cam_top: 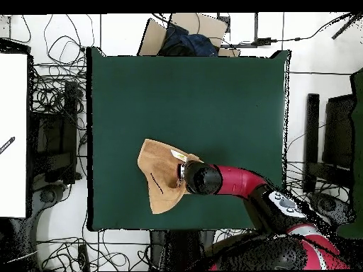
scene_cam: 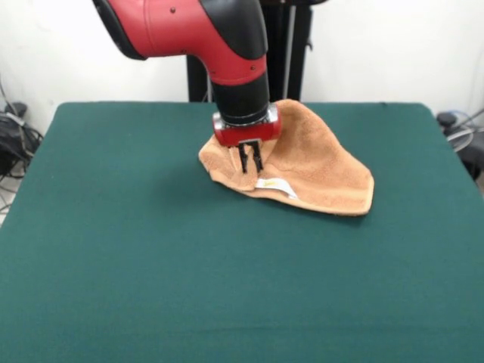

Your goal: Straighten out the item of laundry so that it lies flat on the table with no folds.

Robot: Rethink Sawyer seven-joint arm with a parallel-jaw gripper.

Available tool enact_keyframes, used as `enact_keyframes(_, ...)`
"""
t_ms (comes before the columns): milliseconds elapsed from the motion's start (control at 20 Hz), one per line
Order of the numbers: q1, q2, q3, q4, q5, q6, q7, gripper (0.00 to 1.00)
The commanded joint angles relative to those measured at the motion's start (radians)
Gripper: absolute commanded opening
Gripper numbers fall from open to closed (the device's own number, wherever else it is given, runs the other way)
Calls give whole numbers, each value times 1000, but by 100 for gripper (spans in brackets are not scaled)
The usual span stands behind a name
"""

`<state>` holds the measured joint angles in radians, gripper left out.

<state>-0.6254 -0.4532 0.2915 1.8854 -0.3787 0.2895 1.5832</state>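
Directly beneath the jaws lay the towel, bunched on the green table and far from flat. The gripper hung from the red and black arm with its two dark fingers pointing straight down, close together with only a narrow gap between them. Their tips reached the cloth at the towel's raised, folded part, but whether any fabric was actually pinched there could not be told from either view.

From the jaws, the towel spread mostly away to one side in the front view, tapering to a rounded corner that lay flat on the table. A small white label sat on the towel's edge just beside and below the fingertips. In the overhead view the towel showed as an uneven, folded shape, with part of it hidden under the wrist.

The step in hand appeared to be taking hold of a folded-over layer. The next move would probably call for a firm pinch on the upper layer alone, then a low pull away from the flat corner so the fold opens without dragging the whole towel.
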Motion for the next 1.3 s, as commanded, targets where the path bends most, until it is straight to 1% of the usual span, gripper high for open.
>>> enact_keyframes(50,10,45,-10,-74,-64,-80,69,0)
enact_keyframes(200,20,36,-19,-69,-62,-86,82,0)
enact_keyframes(300,19,15,-15,-46,-47,-89,100,0)
enact_keyframes(450,20,-97,4,14,-19,-37,108,0)
enact_keyframes(550,18,-147,24,36,3,10,101,0)
enact_keyframes(700,4,-145,45,43,10,5,97,0)
enact_keyframes(1150,1,-149,50,48,11,-21,107,0)
enact_keyframes(1300,12,-157,38,48,14,-23,120,0)
